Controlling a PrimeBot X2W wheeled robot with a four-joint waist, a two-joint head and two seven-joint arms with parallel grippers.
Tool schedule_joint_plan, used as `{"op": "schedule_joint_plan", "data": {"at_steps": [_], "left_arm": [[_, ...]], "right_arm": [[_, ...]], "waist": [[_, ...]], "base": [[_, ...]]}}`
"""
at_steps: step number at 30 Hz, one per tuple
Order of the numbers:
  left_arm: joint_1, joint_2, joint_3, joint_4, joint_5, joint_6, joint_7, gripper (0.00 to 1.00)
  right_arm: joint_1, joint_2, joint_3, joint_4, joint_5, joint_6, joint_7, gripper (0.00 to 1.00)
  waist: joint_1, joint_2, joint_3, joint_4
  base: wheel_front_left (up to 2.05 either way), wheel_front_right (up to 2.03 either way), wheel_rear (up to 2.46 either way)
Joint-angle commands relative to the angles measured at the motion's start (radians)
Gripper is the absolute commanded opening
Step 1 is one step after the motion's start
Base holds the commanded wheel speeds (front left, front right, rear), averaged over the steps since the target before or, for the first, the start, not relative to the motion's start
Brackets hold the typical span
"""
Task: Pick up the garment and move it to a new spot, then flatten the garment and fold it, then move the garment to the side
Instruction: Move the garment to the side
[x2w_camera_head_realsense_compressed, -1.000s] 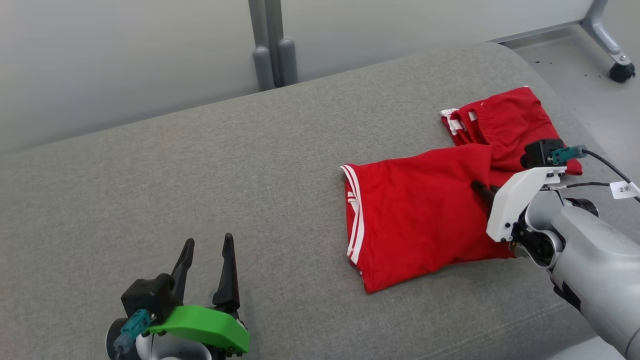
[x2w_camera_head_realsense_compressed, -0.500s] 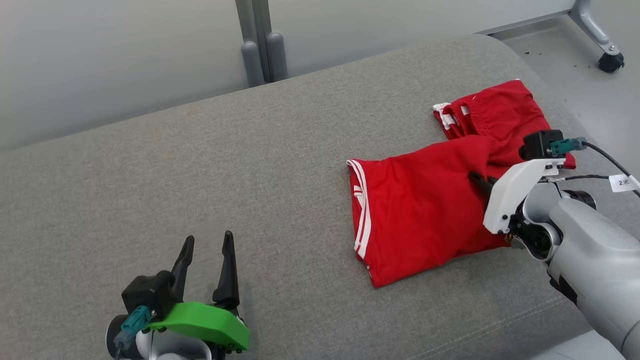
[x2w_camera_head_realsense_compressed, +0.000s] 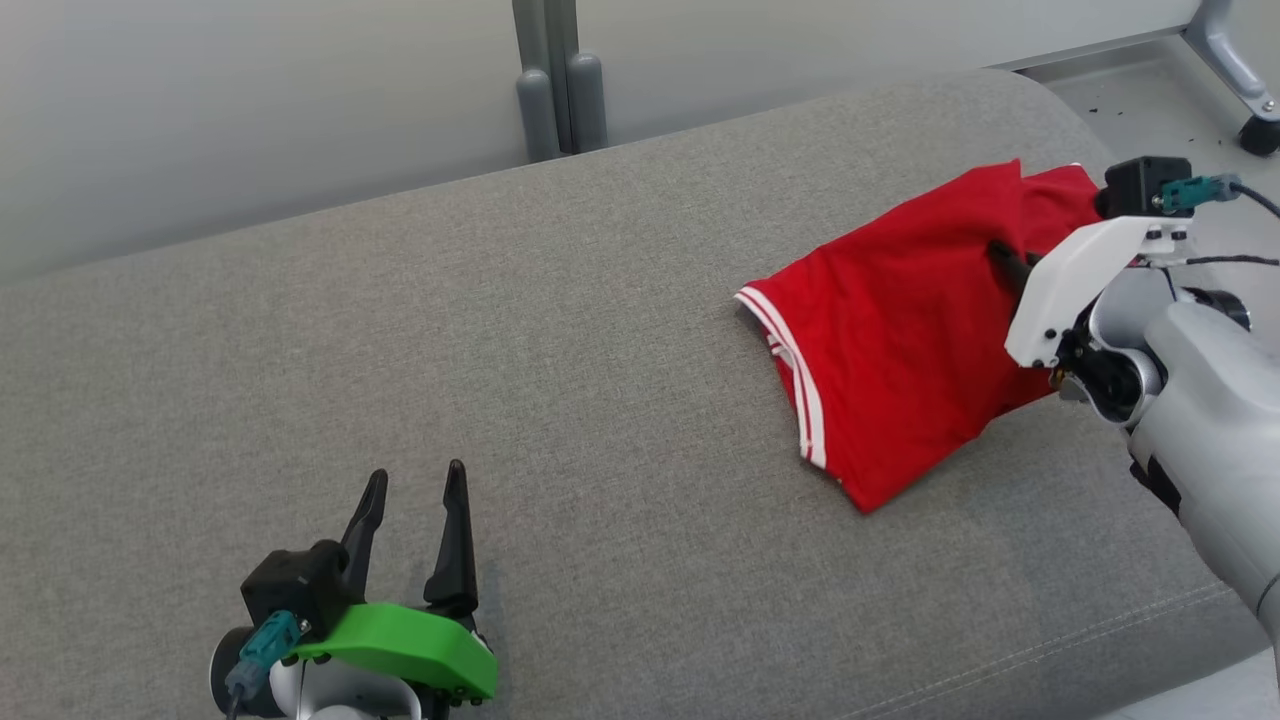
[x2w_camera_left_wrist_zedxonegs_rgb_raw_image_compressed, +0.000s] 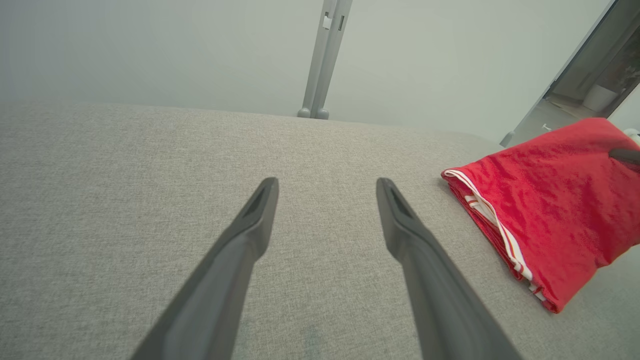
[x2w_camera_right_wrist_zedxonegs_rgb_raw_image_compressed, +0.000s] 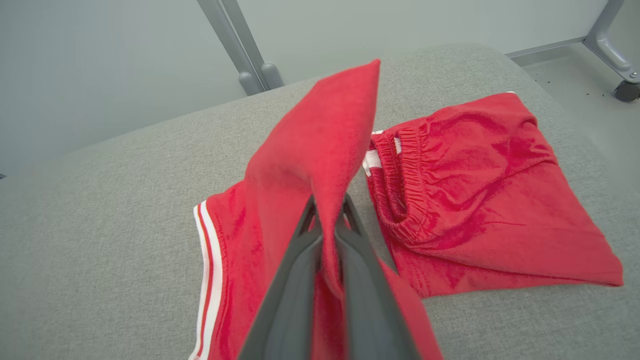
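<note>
While the wide grey woven-fabric cushion (x2w_camera_head_realsense_compressed: 450, 350) has plenty of free room to the left, the red knit garment with a white-striped hem sits at its far right end, close to the rounded edge with bare floor (x2w_camera_head_realsense_compressed: 1170, 110) beyond. Main risk: any pull toward that side and the trailing half goes over the edge. The white-shelled right gripper (x2w_camera_right_wrist_zedxonegs_rgb_raw_image_compressed: 328, 212) is clenched on a raised fold of this garment. The right wrist view shows a separate folded garment, with a gathered elastic waistband (x2w_camera_right_wrist_zedxonegs_rgb_raw_image_compressed: 395, 200), lying flat on the cushion. So it's a one-point lift: I expect the loose part of the held garment to drag on the textured upholstery, bunch up and undo whatever layering is there, which makes the flattening harder. The pinch looks like a thin ridge of cloth between narrow fingers. Drag load or a fast swing could pull it out, and the garment would drop in a heap. How many layers are caught I can't tell; if only one, the fold will open as it rises. The green-shelled left gripper (x2w_camera_head_realsense_compressed: 415, 480) hangs low at the near left with jaws spread, empty and well apart from the held garment, so there's no second hold if the first slips. The striped hem (x2w_camera_right_wrist_zedxonegs_rgb_raw_image_compressed: 207, 260) could fold under on landing.
</note>
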Motion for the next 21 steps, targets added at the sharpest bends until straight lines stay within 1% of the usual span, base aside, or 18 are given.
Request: {"op": "schedule_joint_plan", "data": {"at_steps": [1,4,10,21], "left_arm": [[-0.017,0.007,0.002,-0.002,-0.007,0.003,0.0,1.0],[-0.023,0.01,0.002,-0.003,-0.004,0.001,0.001,1.0],[-0.03,0.018,0.001,-0.008,0.002,0.004,0.003,1.0],[-0.031,0.037,-0.006,-0.023,0.012,0.012,0.017,1.0]], "right_arm": [[-0.024,-0.001,-0.007,0.015,-0.011,0.0,0.001,0.0],[-0.064,-0.004,-0.016,0.051,-0.029,0.0,0.006,0.0],[-0.128,-0.03,-0.015,0.114,-0.075,0.0,0.007,0.0],[-0.202,-0.104,-0.033,0.189,-0.105,0.0,0.023,0.0]], "waist": [[0.0,0.0,0.009,0.005],[0.0,0.0,0.021,0.012],[0.0,0.0,0.043,0.025],[0.0,0.0,0.067,0.05]], "base": [[0.0,0.0,0.0],[0.0,0.0,0.0],[0.0,0.0,0.0],[0.0,0.0,0.0]]}}
